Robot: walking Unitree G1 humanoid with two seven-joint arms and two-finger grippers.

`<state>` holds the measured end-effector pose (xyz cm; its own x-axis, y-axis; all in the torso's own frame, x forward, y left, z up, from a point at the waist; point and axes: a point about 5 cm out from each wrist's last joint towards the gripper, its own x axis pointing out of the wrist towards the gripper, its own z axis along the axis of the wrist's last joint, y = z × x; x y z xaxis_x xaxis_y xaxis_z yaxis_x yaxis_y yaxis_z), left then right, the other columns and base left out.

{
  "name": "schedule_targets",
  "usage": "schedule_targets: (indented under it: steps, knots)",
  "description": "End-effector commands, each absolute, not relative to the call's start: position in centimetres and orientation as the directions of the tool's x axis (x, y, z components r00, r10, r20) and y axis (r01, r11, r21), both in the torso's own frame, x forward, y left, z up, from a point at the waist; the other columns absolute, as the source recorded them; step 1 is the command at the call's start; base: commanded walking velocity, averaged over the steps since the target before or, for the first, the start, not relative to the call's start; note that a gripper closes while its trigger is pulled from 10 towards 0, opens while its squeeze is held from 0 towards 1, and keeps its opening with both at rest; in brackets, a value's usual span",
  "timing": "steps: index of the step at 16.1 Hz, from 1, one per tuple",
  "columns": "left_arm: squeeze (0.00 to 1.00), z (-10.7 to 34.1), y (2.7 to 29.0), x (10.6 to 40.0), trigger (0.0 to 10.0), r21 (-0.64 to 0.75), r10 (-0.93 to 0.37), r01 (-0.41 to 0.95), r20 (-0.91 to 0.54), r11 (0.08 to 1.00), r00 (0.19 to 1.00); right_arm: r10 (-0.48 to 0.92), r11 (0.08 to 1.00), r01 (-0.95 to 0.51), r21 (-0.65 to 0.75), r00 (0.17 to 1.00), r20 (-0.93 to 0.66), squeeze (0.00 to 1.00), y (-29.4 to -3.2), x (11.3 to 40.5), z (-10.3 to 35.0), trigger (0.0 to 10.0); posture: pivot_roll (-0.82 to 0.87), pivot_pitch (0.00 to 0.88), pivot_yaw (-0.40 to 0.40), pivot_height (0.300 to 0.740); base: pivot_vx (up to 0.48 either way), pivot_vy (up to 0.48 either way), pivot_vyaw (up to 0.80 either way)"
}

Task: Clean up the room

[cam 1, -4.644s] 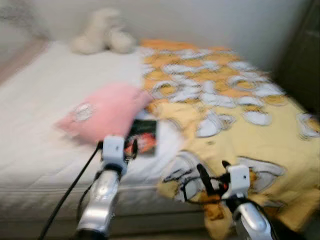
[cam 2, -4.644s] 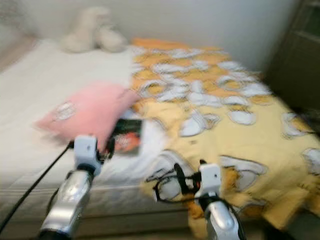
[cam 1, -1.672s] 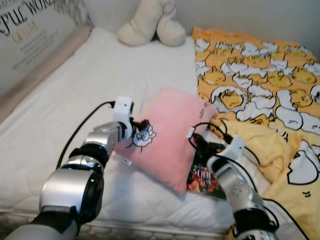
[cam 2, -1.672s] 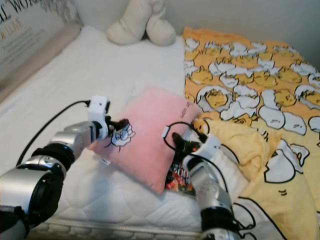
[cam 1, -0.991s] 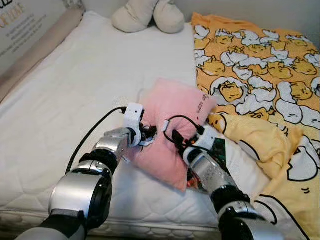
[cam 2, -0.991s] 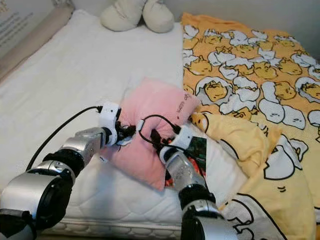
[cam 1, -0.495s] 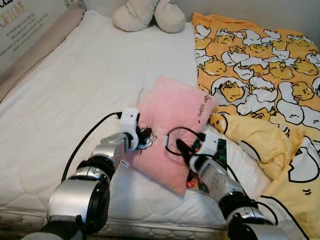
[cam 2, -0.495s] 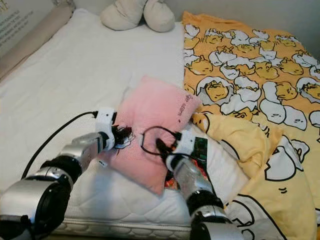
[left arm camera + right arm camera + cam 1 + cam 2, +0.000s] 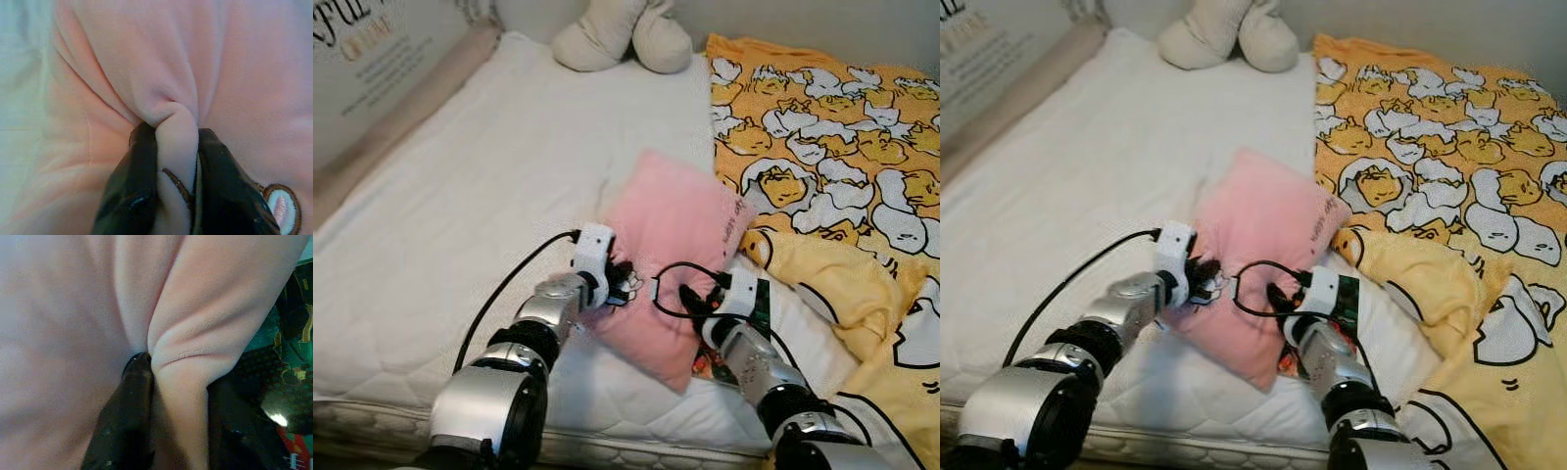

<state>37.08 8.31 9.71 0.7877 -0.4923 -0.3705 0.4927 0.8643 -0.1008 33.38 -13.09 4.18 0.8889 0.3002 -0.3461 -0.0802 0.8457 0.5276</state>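
Pillow (image 9: 671,230) mid-frame on bed (image 9: 460,206), long axis toward upper right | both my arms reach forward | left gripper (image 9: 625,284) fingers pinch its left edge | right gripper (image 9: 689,301) fingers pinch its right edge

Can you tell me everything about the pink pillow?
The pink pillow is soft, fuzzy and square, with a small cartoon patch near one corner and tiny writing along one edge. It lies tilted on the white mattress, beside the yellow blanket, partly covering a book. The left claw and right claw each pinch a fold of it.
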Motion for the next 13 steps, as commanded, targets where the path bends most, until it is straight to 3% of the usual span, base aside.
schedule_targets:
  steps: [1,4,8,9,10,11,13]
  knots:
    - [0.00,9.0,7.1,36.5,0.0,-0.104,-0.533,0.540,-0.394,0.835,0.748,0.303,0.847,-0.096,0.522,0.895,-0.327,0.00,-13.8,33.9,4.9,0.0,0.01,0.018,0.023,0.740,0.000,0.000,0.00]
    - [0.00,13.9,9.0,39.0,0.0,-0.057,-0.513,0.515,-0.224,0.855,0.828,0.294,0.863,-0.210,0.459,0.948,-0.121,0.00,-15.2,36.8,10.5,0.0,0.02,0.000,0.041,0.740,0.000,0.000,0.00]
    - [0.00,17.8,10.9,39.8,0.0,0.038,-0.550,0.551,-0.037,0.834,0.835,0.271,0.900,-0.288,0.327,0.958,0.095,0.00,-16.7,38.0,16.7,0.0,0.04,0.000,0.044,0.740,0.000,0.000,0.00]
    - [0.00,18.1,10.9,39.8,1.5,0.069,-0.551,0.550,-0.013,0.832,0.835,0.262,0.915,-0.276,0.295,0.961,0.086,0.00,-16.9,38.0,16.6,0.0,0.05,0.000,0.041,0.740,0.000,0.000,0.00]
    - [0.00,18.2,10.9,39.8,1.5,0.086,-0.548,0.547,-0.011,0.833,0.836,0.262,0.918,-0.275,0.286,0.962,0.081,0.00,-16.9,37.9,16.5,0.0,0.05,0.000,0.040,0.740,0.000,0.000,0.00]
    - [0.00,18.8,10.7,39.7,10.0,0.056,-0.542,0.539,0.055,0.840,0.839,0.237,0.933,-0.242,0.268,0.970,0.052,0.00,-16.9,37.4,15.3,10.0,0.06,0.000,0.033,0.740,0.000,0.000,0.00]
    - [0.00,19.0,10.8,39.8,10.0,0.027,-0.491,0.491,0.087,0.871,0.867,0.232,0.933,-0.233,0.274,0.972,0.035,0.00,-16.5,36.8,14.4,10.0,0.06,0.000,0.028,0.740,0.000,0.480,0.00]
